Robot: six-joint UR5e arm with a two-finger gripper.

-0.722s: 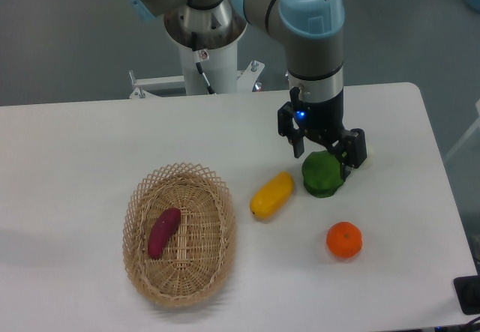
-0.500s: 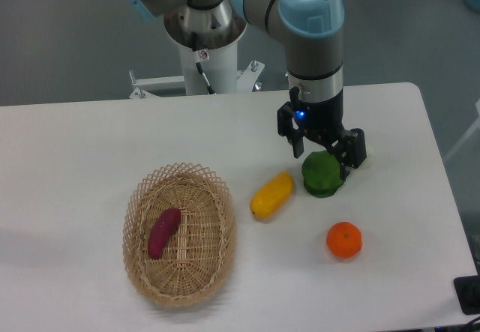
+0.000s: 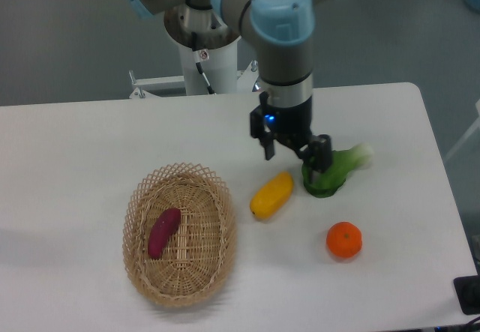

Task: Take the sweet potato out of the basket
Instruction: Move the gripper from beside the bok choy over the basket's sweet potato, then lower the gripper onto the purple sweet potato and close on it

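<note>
The two-fingered claw (image 3: 293,154) hangs with its fingers spread, above the white tabletop (image 3: 82,160) between the yellow oblong vegetable (image 3: 272,195) and the green leafy vegetable with a pale stalk (image 3: 334,172). Open tabletop lies between the yellow vegetable and the oval tan wicker basket (image 3: 180,233). The small magenta-purple sweet potato (image 3: 163,232) lies alone inside, uncovered from above. The round orange fruit (image 3: 344,240) sits well apart, to the right.
</note>
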